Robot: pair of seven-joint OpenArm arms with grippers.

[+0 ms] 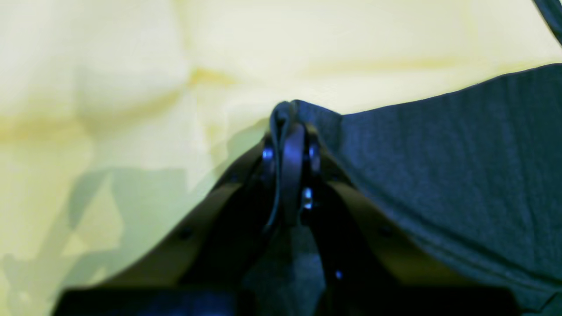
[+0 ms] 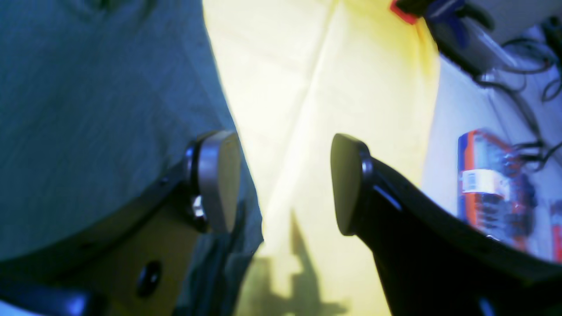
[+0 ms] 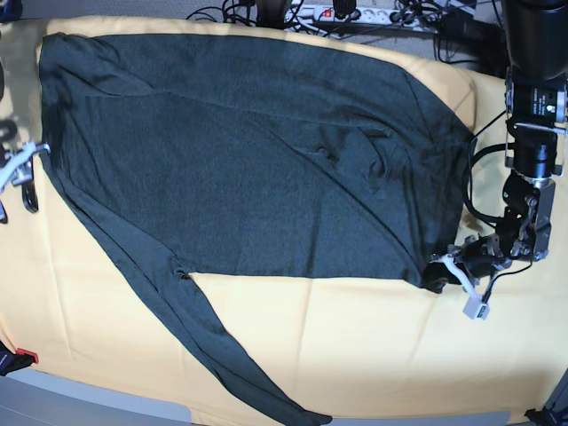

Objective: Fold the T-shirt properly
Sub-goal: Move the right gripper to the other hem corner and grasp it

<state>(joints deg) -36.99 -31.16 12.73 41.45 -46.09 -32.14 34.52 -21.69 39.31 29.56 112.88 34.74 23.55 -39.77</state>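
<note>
The dark charcoal T-shirt (image 3: 257,160) lies spread flat across the table, with one long sleeve (image 3: 222,355) running down to the front edge. My left gripper (image 3: 441,269) is at the shirt's lower right corner. In the left wrist view it (image 1: 287,131) is shut on a pinched fold of the shirt's edge (image 1: 461,175). My right gripper (image 3: 27,173) is at the shirt's left edge. In the right wrist view it (image 2: 283,182) is open and empty, one finger (image 2: 219,180) over the shirt's edge (image 2: 88,109), the other over yellow cloth.
A yellow cloth (image 3: 355,337) covers the table under the shirt. A power strip and cables (image 3: 355,13) lie along the back edge. An orange box (image 2: 487,184) and wires lie beyond the table's side. A small red item (image 3: 25,357) sits at the front left corner.
</note>
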